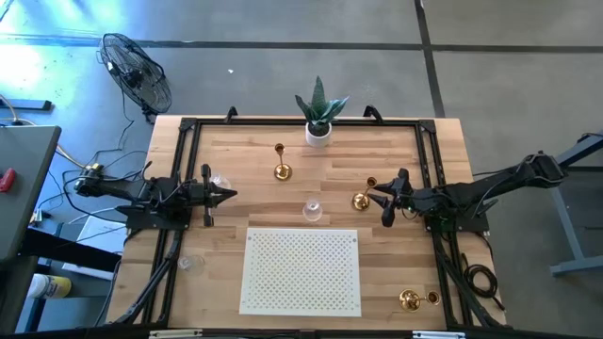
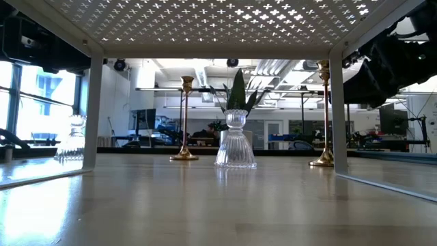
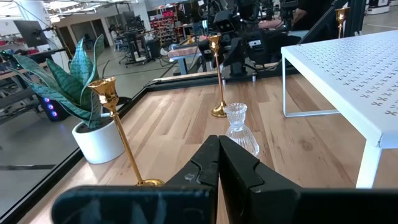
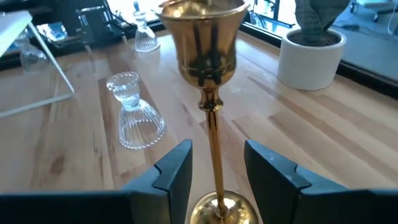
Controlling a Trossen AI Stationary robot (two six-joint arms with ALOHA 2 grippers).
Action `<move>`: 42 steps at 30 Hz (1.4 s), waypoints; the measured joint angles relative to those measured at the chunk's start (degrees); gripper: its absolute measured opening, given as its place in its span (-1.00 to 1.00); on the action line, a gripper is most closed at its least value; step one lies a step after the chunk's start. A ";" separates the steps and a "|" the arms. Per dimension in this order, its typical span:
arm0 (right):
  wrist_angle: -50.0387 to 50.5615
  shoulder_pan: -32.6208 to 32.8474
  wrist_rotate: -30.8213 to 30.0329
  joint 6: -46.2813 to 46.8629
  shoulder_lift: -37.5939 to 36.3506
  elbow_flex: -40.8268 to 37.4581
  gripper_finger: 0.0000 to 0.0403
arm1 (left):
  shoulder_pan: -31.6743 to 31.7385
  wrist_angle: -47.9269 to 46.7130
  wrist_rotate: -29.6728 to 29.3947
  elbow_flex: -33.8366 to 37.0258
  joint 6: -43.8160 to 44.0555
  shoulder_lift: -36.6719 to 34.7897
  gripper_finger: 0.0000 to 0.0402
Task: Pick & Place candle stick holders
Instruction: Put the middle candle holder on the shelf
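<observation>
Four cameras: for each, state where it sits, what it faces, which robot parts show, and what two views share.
High: overhead, straight down on the table; both arms, left end effector shut.
Low: table height, under the white rack, facing the room; dark arm parts in the top corners.
Left wrist: past shut fingers toward the plant pot.
Right wrist: open right end effector straddling a brass holder.
Shared: both wrists see the central glass holder.

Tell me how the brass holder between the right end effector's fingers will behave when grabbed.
The brass holder is tall on a thin stem, cup on top, so it probably tips easily. Polished metal looks slippery and stiff. The right end effector straddles the stem, open, well above the base.
</observation>
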State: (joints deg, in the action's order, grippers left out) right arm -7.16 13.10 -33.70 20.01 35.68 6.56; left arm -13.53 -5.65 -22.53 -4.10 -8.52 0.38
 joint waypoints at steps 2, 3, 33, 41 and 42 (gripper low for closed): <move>0.00 0.02 0.18 -0.83 0.00 -0.01 -0.32 | 0.00 0.02 0.00 -0.02 0.01 0.00 -1.00; 0.00 0.00 0.11 -0.90 0.00 0.00 -0.32 | 0.01 0.00 0.00 -0.01 0.01 0.00 -1.00; -1.31 0.02 -1.74 -2.34 0.00 0.01 -0.32 | 0.01 0.00 -0.02 0.00 0.01 0.00 -1.00; -4.38 -0.18 -1.12 -3.68 1.62 0.01 -0.32 | 0.01 0.00 -0.02 -0.01 0.01 0.02 -1.00; -5.22 -0.52 -0.50 -4.23 2.24 0.03 -0.32 | 0.00 0.00 -0.01 -0.01 -0.01 0.01 -1.00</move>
State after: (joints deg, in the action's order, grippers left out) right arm -12.37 12.58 -34.20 15.78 37.93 6.59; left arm -13.53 -5.65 -22.53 -4.11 -8.53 0.39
